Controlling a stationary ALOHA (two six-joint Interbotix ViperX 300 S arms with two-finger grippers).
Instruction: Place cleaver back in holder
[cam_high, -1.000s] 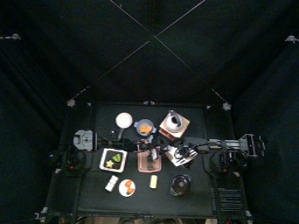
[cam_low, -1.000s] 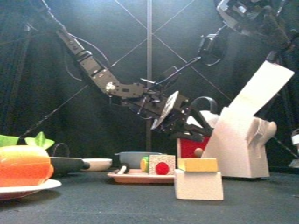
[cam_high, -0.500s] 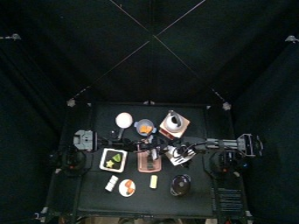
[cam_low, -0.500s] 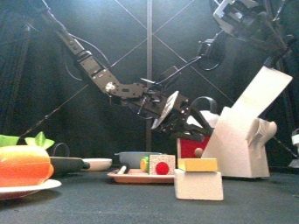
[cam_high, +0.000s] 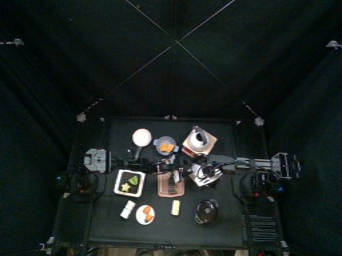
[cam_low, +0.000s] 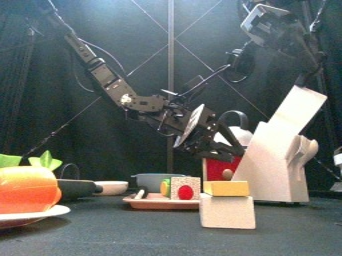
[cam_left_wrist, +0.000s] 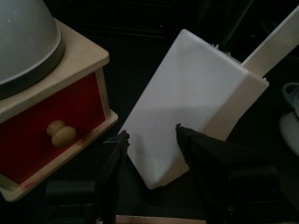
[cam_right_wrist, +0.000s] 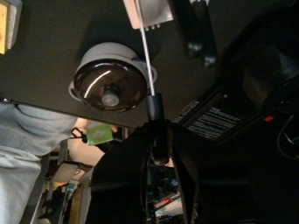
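cleaver: pale broad blade (cam_low: 299, 108) stands slanted in the pale wedge-shaped holder block (cam_low: 271, 165), at scene right | left hand (cam_left_wrist: 153, 150): jaws wide apart astride the holder's foot, we judge to steady it | right hand (cam_low: 277, 30): above the blade; we cannot tell its spread

Black curtains (cam_high: 54, 90) around a small black table (cam_high: 102, 228).

A robot lab's test pen is showing here: black curtains (cam_high: 54, 90) are enclosing a small black table (cam_high: 107, 222), toy kitchen props are crowding it, and two black arms (cam_low: 114, 85) are hanging overhead
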